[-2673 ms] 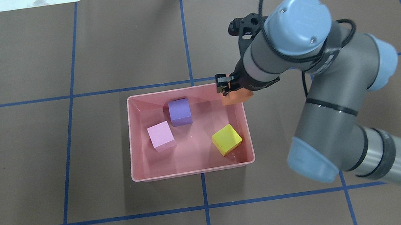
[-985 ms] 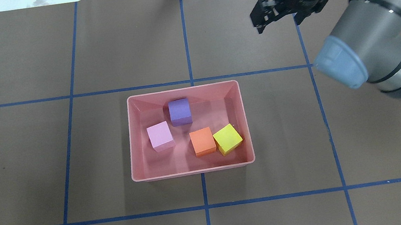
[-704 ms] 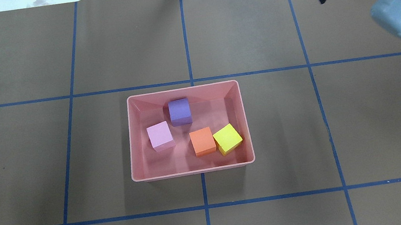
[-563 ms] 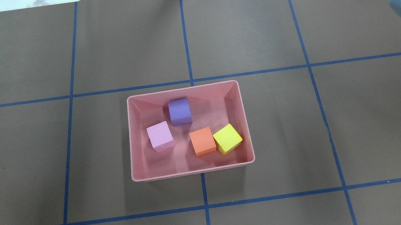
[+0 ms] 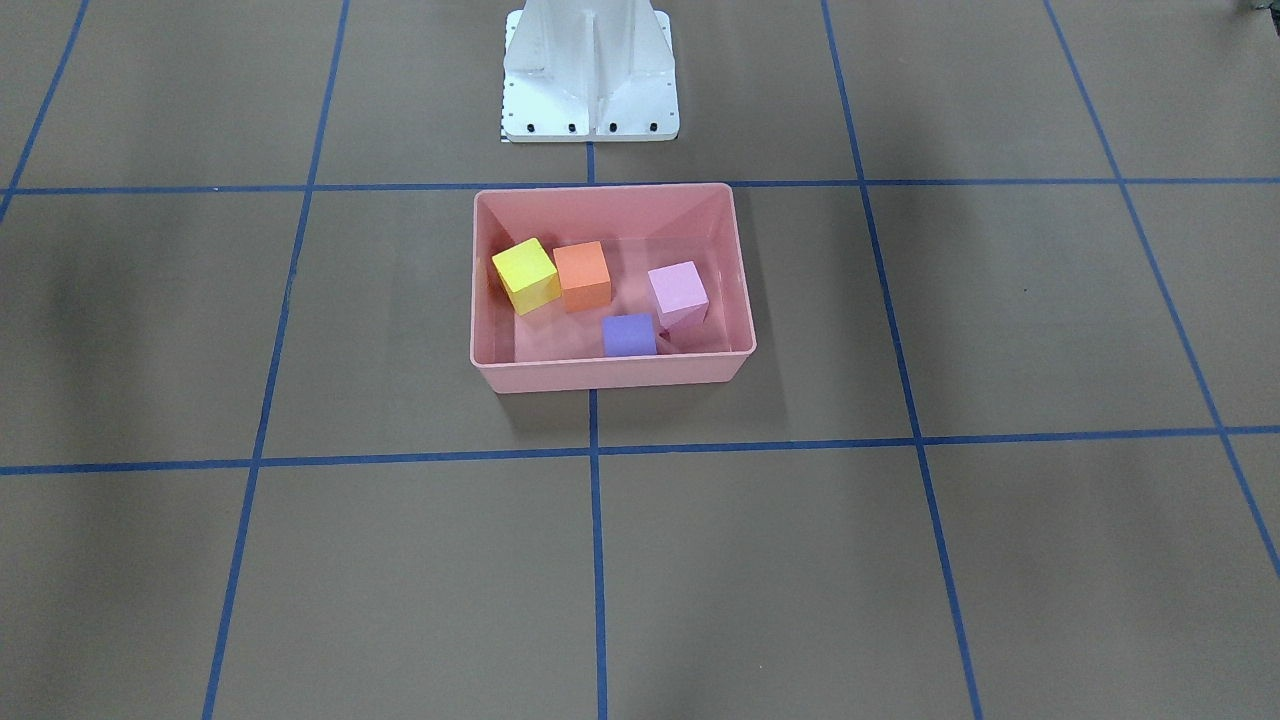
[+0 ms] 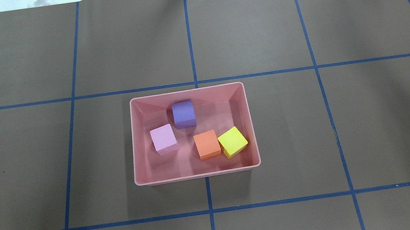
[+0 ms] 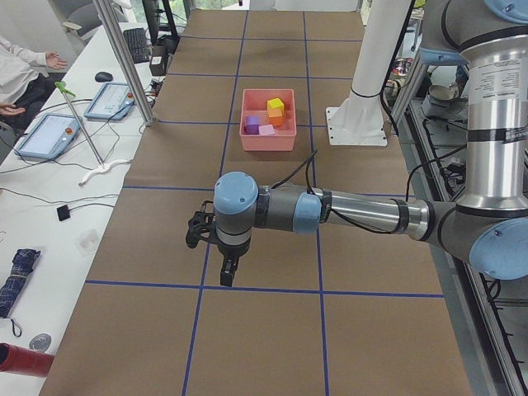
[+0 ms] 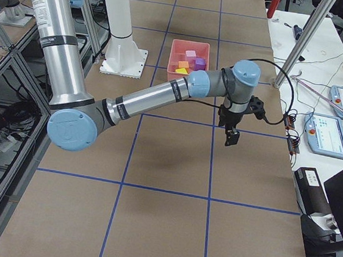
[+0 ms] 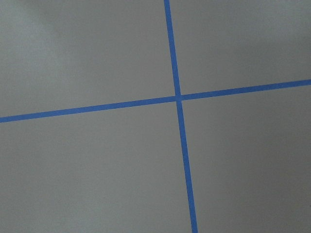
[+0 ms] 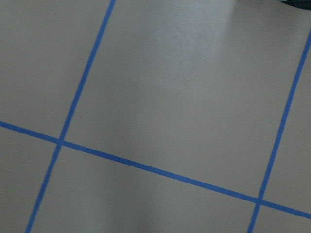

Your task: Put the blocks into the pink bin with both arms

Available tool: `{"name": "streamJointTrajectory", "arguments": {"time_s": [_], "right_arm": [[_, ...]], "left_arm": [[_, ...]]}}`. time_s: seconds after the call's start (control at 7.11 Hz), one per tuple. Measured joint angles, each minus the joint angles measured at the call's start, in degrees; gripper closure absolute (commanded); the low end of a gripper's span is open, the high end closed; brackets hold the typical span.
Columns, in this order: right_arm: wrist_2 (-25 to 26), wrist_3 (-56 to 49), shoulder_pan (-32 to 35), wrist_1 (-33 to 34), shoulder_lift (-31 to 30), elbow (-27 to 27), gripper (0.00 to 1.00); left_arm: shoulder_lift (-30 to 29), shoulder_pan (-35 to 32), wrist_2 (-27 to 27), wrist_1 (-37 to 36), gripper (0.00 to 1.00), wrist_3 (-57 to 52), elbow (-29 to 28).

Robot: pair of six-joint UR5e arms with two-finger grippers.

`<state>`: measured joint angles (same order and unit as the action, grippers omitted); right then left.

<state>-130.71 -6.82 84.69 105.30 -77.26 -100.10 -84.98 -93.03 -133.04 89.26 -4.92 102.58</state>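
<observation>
Sitting in the pink bin [image 6: 198,176] at the middle of the brown counter [image 6: 309,125] are all four blocks, well apart from both sets of fingers. The left fingers [image 7: 227,274] point down over bare counter close to a blue tape line [image 7: 148,285], and the bin lies far beyond them along the counter. They show only in the side view from the robot's left, so whether they are wide or narrow cannot be told. The right fingers [image 8: 231,136] also point down over bare counter, just past another blue tape line, with the bin well beyond them. They show only in the side view from the robot's right, and they are wide open. Inside the bin, the light pink block [image 6: 164,138] sits on the side toward the left fingers. The yellow block [image 6: 232,142] sits on the side toward the right fingers, turned at an angle and touching the orange block [image 6: 207,144] beside it. The purple block [image 6: 183,113] sits close to the wall farthest from the robot's white pedestal base [image 5: 589,75]. All four blocks rest flat on the bin's floor, none stacked. Each wrist camera shows only brown counter and crossing blue tape.
</observation>
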Motion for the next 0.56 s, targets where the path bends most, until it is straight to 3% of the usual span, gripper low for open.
{"name": "streamJointTrajectory", "arguments": {"time_s": [0.28,0.56], "right_arm": [[0.1,-7.4,4.7,-1.4,-7.7,0.7,0.0],[0.1,-9.6,8.1,-7.1,-15.2,1.3,0.0]], "left_arm": [[0.1,0.0,0.0,0.2,0.0,0.4,-0.1],[1.5,0.0,-0.3,0.2,0.0,0.5,-0.3]]}}
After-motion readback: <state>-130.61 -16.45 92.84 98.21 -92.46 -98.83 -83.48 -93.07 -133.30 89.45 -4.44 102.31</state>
